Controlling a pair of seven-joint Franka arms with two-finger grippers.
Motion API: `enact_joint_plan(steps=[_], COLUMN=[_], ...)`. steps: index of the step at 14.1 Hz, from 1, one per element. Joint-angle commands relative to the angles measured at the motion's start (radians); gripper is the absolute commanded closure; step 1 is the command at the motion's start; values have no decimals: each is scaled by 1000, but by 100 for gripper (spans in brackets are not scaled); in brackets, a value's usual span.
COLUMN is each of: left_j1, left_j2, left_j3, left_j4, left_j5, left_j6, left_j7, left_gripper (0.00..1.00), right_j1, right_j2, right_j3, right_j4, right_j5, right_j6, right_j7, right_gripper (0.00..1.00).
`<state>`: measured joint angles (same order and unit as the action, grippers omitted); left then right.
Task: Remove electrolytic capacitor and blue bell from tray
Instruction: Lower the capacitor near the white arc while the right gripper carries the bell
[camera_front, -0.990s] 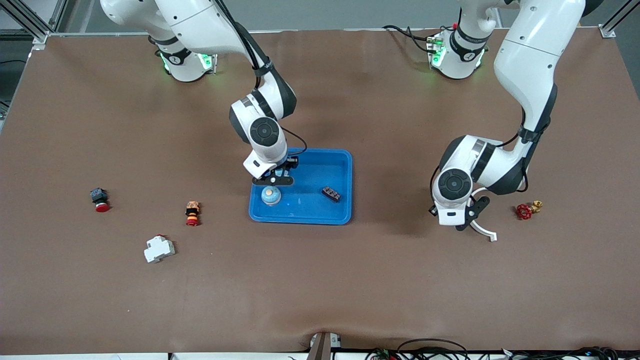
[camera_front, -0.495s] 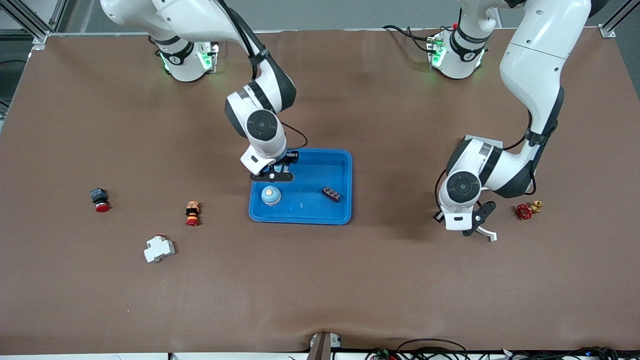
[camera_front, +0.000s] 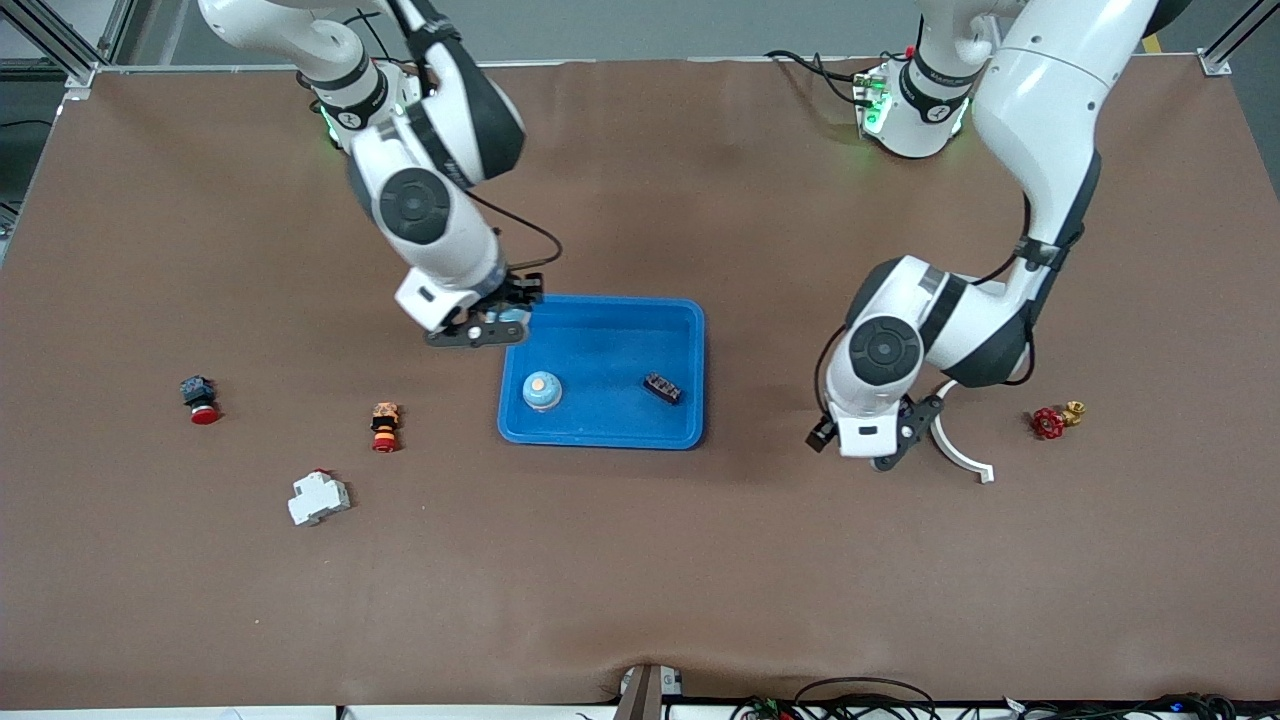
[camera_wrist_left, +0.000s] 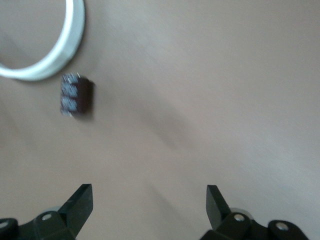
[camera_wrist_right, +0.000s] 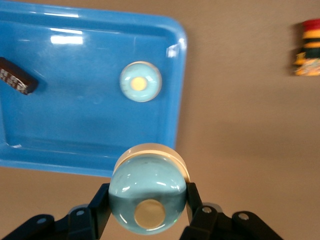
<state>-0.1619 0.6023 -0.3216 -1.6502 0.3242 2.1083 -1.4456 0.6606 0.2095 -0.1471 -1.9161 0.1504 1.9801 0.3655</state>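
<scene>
A blue tray (camera_front: 690, 340) holds a light blue bell (camera_front: 541, 391) and a small dark capacitor (camera_front: 662, 387); both also show in the right wrist view, the bell (camera_wrist_right: 140, 81) and the capacitor (camera_wrist_right: 17, 76). My right gripper (camera_front: 490, 328) is shut on a second light blue bell (camera_wrist_right: 147, 192) and holds it up over the tray's edge at the right arm's end. My left gripper (camera_front: 866, 447) is open and empty over bare table. In the left wrist view, the left gripper (camera_wrist_left: 150, 192) hangs above the table near another dark capacitor (camera_wrist_left: 76, 95); in the front view the arm hides that capacitor.
A white curved piece (camera_front: 962, 458) lies by the left gripper, with a red valve (camera_front: 1050, 420) toward the left arm's end. Toward the right arm's end lie an orange and red button (camera_front: 384, 426), a red-capped switch (camera_front: 199, 398) and a white breaker (camera_front: 318, 497).
My right gripper has moved from over the tray to its edge at the right arm's end, still holding its bell. My left gripper has shifted toward the tray.
</scene>
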Motion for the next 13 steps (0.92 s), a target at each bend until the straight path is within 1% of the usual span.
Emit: enact_joint_plan(steps=[1, 4, 6, 8, 9, 11, 13], left_j1=[-60, -126, -163, -203, -224, -255, -266], left_j2=[31, 79, 109, 149, 166, 189, 200], left_j3=[1, 1, 1, 1, 4, 9, 9], left_j4=[72, 139, 182, 232, 254, 276, 276], left_j5=[-16, -17, -17, -17, -16, -16, -17], left_j6=[-24, -24, -14, -2, 5, 39, 111], left_j7=[-96, -200, -240, -294, -317, -351, -404], left_gripper=[0, 0, 0, 0, 0, 0, 0], right_j1=[-114, -232, -320, -424, -450, -508, -562], right_j2=[-113, -166, -196, -194, -197, -208, -208], right_j3=[12, 12, 12, 12, 11, 12, 12], right_j4=[-86, -130, -162, -175, -187, -208, -222], right_j5=[-3, -41, -90, -100, -112, -170, -180], right_j6=[-43, -84, -92, -93, -92, -89, -76], right_j7=[-178, -348, -468, -597, -624, -689, -784], right_gripper=[88, 88, 88, 87, 87, 87, 87])
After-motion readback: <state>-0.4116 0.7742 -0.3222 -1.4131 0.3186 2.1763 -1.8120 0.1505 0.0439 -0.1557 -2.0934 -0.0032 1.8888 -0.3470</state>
